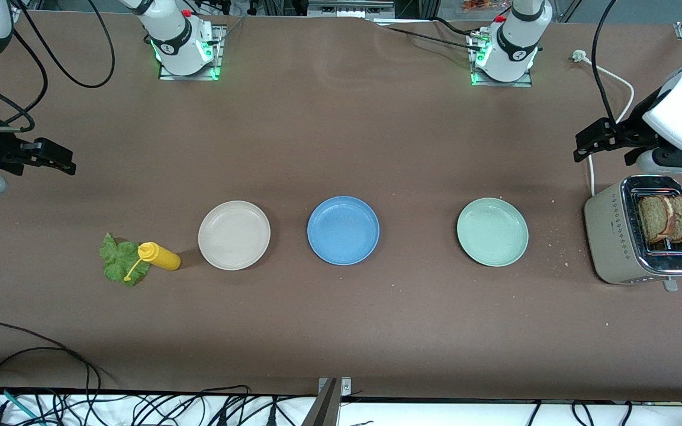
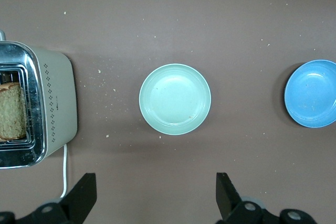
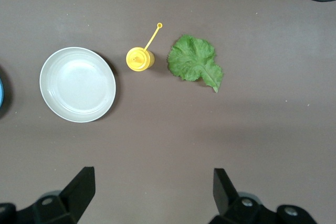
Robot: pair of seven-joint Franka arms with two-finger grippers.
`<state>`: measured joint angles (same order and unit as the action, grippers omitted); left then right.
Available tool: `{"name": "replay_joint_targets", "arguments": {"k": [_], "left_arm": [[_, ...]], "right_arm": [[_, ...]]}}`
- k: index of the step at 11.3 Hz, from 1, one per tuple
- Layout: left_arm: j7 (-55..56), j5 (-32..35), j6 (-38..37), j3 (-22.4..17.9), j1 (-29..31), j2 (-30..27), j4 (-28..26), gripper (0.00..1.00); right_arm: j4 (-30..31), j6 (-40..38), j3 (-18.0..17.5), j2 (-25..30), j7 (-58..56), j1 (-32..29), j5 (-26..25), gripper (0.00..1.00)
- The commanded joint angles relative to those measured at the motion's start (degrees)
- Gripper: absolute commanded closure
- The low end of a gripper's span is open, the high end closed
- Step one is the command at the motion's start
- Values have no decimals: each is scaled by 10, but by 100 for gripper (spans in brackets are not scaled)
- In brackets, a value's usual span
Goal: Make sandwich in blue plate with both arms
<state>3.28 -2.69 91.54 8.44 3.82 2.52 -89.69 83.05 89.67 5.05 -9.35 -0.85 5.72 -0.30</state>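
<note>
The blue plate (image 1: 343, 230) sits empty at the middle of the table; it also shows in the left wrist view (image 2: 312, 100). Two brown bread slices (image 1: 669, 218) stand in the slots of a toaster (image 1: 610, 236) at the left arm's end; one slice (image 2: 11, 111) shows in the left wrist view. A green lettuce leaf (image 1: 119, 260) lies flat at the right arm's end, also in the right wrist view (image 3: 195, 64). My left gripper (image 1: 606, 151) is open and empty, up over the table by the toaster (image 2: 156, 195). My right gripper (image 1: 51, 158) is open and empty, up over the table's right-arm end (image 3: 152, 192).
A cream-white plate (image 1: 234, 235) and a pale mint-green plate (image 1: 492, 231) flank the blue plate. A yellow squeeze bottle (image 1: 160, 255) stands between the lettuce and the cream plate. The toaster's white cord (image 1: 591, 171) runs up toward the arm bases. Crumbs dot the table near the toaster.
</note>
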Motion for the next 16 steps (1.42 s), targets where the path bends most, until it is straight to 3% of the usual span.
{"name": "replay_joint_targets", "arguments": {"k": [1,16], "left_arm": [[-7,9,-19,-1,4,4,18,0],[-12,9,-19,-4,17,6,19,0]], "right_arm": [[-1,-3,-2,3,5,2,-1,0],[-1,-3,-2,4,6,2,0,0]]}}
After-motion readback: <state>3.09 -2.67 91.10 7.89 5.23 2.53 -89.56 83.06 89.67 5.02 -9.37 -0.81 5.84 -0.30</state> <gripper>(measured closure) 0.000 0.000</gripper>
